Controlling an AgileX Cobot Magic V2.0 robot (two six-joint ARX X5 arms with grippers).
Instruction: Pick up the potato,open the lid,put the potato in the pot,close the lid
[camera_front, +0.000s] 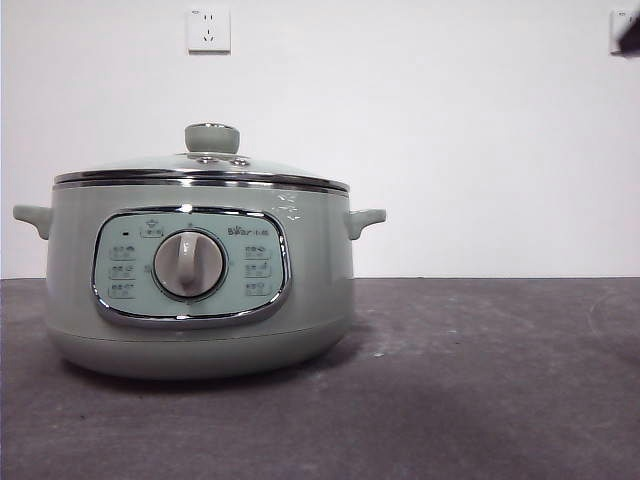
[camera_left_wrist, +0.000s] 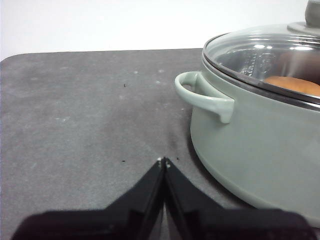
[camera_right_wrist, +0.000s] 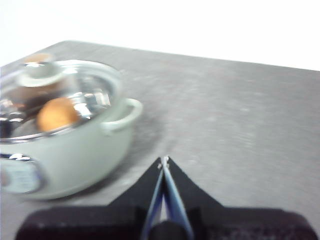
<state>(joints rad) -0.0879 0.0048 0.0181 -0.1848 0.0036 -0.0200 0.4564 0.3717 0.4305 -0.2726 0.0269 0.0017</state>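
Both claws clenched, empty: left claw (camera_left_wrist: 164, 161), right claw (camera_right_wrist: 164, 159) | potato (camera_right_wrist: 56, 113) in pot (camera_front: 200, 290), lid (camera_front: 205, 168) seated | I judge task complete; nothing left but parking off the worktop (camera_front: 480, 380).

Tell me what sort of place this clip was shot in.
Probably a lab or test bench rather than a kitchen: a bare dark table, a blank white wall with a socket, and only one pot.

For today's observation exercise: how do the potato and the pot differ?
The potato is small, oval and orange-brown; the pot is large, round and pale sage-green. The potato lies inside, seen through the glass lid; the pot stands on the table, lid shut. Both are rounded.
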